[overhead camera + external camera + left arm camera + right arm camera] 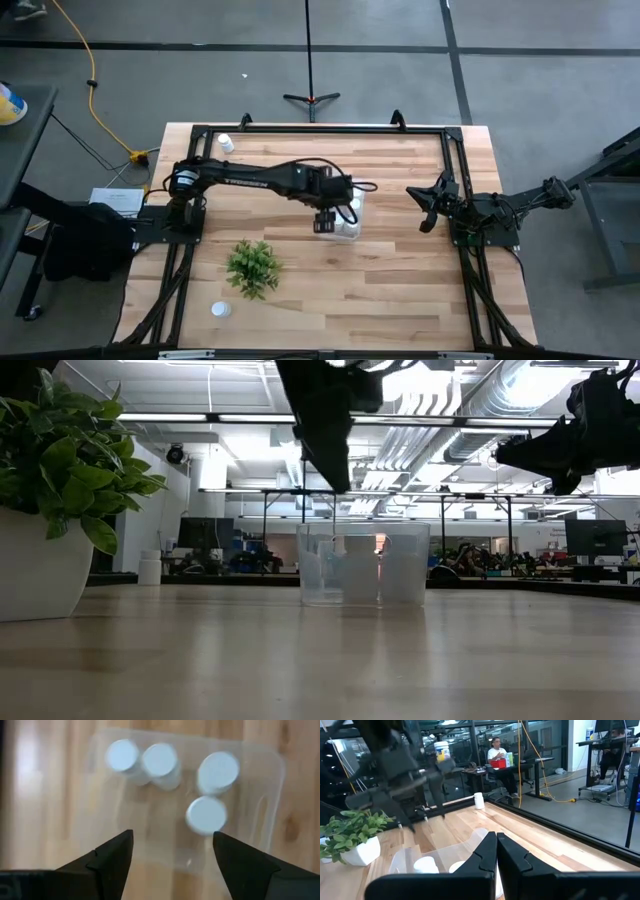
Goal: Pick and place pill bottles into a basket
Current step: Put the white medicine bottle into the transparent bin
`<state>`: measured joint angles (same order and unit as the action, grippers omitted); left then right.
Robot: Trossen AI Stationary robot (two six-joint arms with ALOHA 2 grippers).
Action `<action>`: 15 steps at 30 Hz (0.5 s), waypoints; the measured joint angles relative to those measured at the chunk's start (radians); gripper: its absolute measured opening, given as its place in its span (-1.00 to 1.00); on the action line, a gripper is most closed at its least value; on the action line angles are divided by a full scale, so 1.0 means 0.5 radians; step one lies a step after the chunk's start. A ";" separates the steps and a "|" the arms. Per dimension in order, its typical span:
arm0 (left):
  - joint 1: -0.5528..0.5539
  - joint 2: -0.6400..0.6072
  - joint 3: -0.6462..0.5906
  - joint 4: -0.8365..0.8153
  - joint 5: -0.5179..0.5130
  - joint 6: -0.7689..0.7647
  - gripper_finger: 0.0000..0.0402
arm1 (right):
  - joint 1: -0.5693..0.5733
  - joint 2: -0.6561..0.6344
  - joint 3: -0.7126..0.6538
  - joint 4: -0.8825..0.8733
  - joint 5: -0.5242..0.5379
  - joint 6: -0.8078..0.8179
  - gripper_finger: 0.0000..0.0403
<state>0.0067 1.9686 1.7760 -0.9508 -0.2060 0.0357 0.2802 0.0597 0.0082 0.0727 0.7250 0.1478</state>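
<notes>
The fingers of the left gripper are spread apart and hold nothing; they hang directly above the bin, which is below and between them. The right gripper waits well apart from the bin, near the table edge, with its fingers pressed together.

Inside the bin, under the left fingers, four bottles stand with white caps up. Two more bottles are far from the fingers: one at a far corner of the table, one near the front edge beyond the plant.

The step in hand is probably pulling back after a release over the bin. To do it well, the left gripper should rise straight up so the spread fingers do not touch the bin wall or tip a bottle. For the next bottle, it should pass around the plant, not over its leaves, and close on the bottle's body below the cap.
</notes>
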 joint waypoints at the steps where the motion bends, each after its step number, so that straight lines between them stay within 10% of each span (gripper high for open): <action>1: 0.000 0.000 0.051 -0.085 -0.039 0.018 0.50 | 0.000 0.000 0.000 0.000 0.000 0.000 -0.99; 15: 0.038 -0.017 0.312 -0.815 0.180 -0.138 0.36 | 0.000 0.000 0.000 0.000 0.002 0.000 -1.00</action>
<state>0.0255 1.9601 1.9319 -1.3582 -0.1162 -0.0333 0.2802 0.0597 0.0082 0.0727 0.7258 0.1478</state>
